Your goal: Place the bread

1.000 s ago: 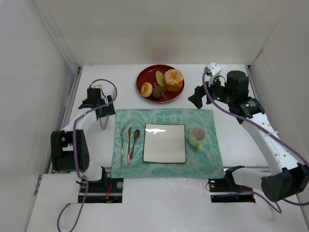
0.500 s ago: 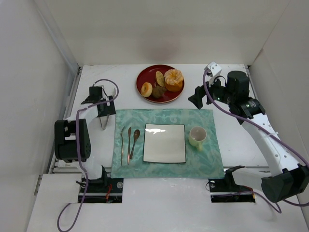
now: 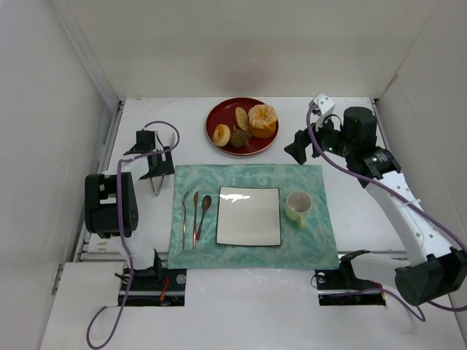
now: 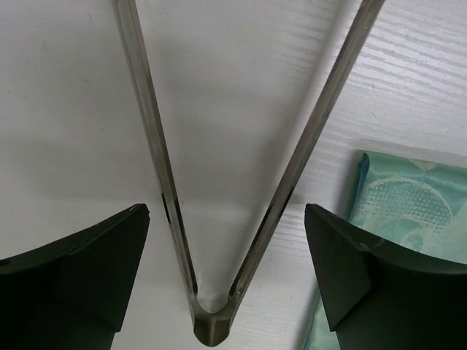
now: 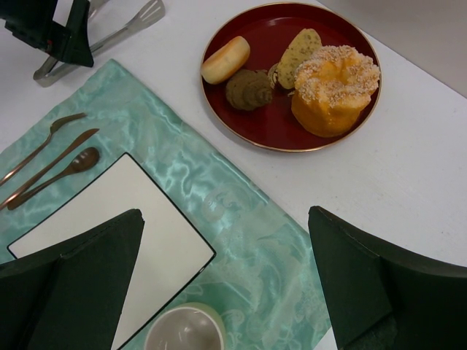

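The bread [image 3: 241, 117] is a tan speckled oval lying on the red plate [image 3: 221, 116] at the back of the table. It also shows in the right wrist view [image 5: 298, 47], on the same red plate [image 5: 263, 125]. My right gripper [image 3: 295, 149] is open and empty, above the placemat's far right corner, to the right of the plate; its jaws [image 5: 226, 213] stand wide. My left gripper [image 3: 155, 165] is open, low over the metal tongs [image 3: 157, 182], its jaws [image 4: 226, 219] standing either side of the tongs' hinge end [image 4: 211, 324] without touching it.
On the red plate also lie a golden-orange bun [image 3: 221, 135], a dark brown lump [image 3: 240, 137] and a large orange cake [image 3: 263, 120]. The green placemat [image 3: 314, 240] bears a white square plate [image 3: 249, 216], a cup [image 3: 298, 206] and cutlery [image 3: 195, 215].
My left arm has come down a little, with its gripper staying over the tongs. The right arm and the food have not moved.
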